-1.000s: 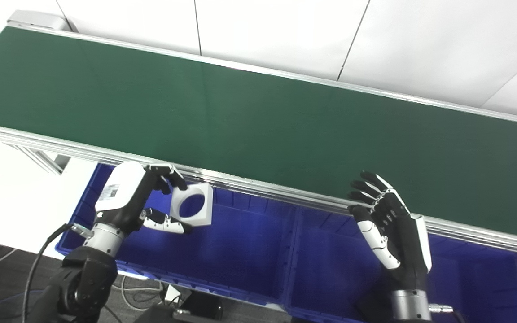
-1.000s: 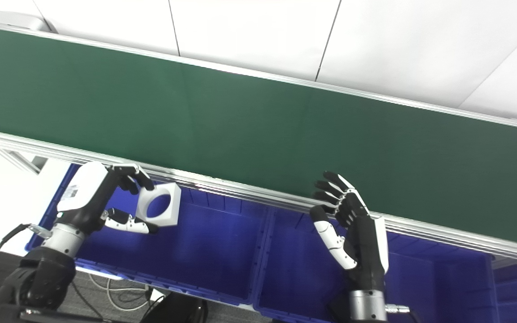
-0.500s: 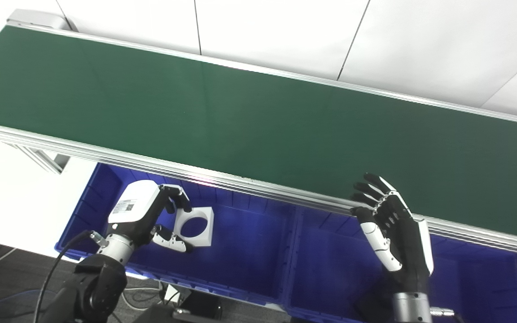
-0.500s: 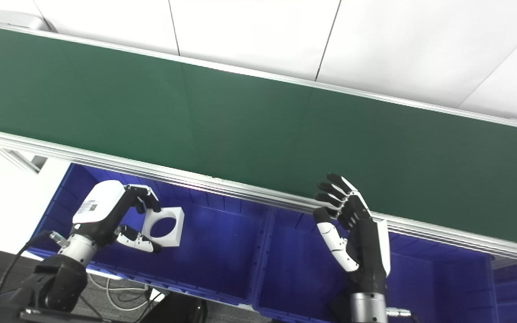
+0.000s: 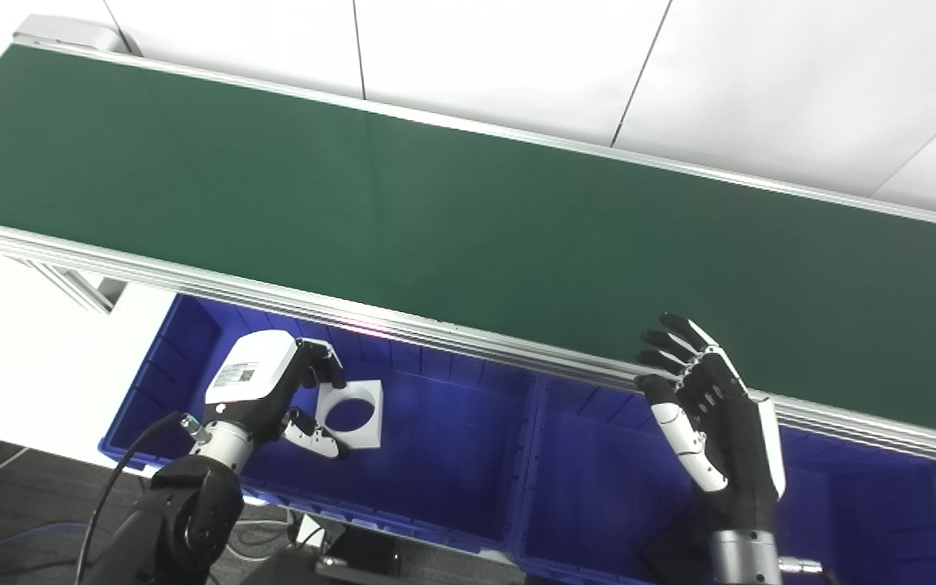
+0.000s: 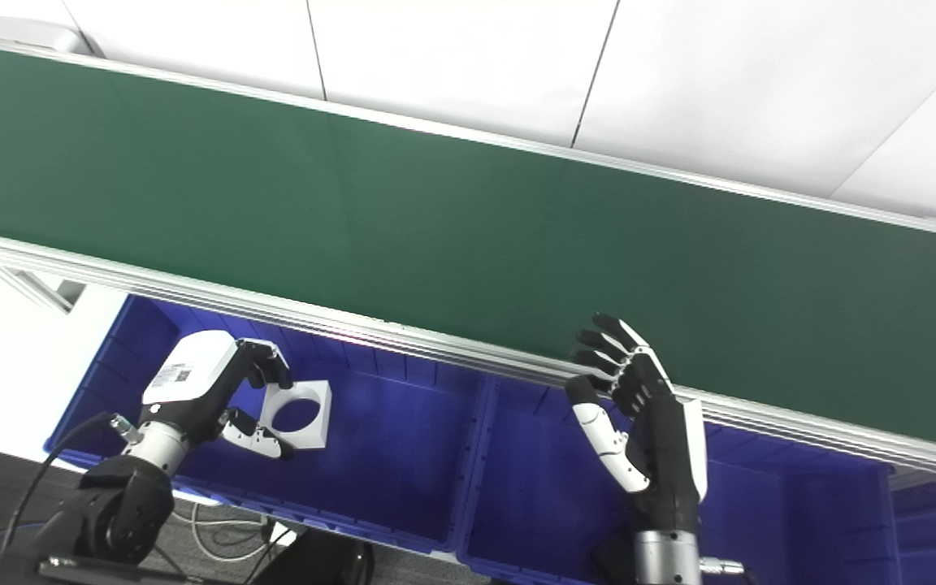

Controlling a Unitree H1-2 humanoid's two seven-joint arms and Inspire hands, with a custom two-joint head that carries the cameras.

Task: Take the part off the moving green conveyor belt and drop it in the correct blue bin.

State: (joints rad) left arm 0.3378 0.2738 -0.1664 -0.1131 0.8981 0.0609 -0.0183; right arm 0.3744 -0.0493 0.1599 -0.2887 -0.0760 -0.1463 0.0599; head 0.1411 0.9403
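Observation:
My left hand (image 5: 269,390) is shut on a white square part with a round hole (image 5: 350,404), pinching its left edge between fingers and thumb. Hand and part hang low inside the left blue bin (image 5: 435,455). My right hand (image 5: 708,414) stands upright with its fingers spread, open and holding nothing, in front of the near rail of the green conveyor belt (image 5: 468,211), above the middle blue bin (image 5: 598,487). Nothing lies on the belt.
The belt's aluminium near rail (image 5: 452,337) runs just above the bins. A further blue bin (image 5: 866,520) shows at the right. Cables and a dark device (image 5: 354,552) lie on the floor below the left bin. White wall panels stand behind the belt.
My left hand has carried the white part down from the belt's rail into the left blue bin, sinking further over the last half second. The right hand has hardly moved.

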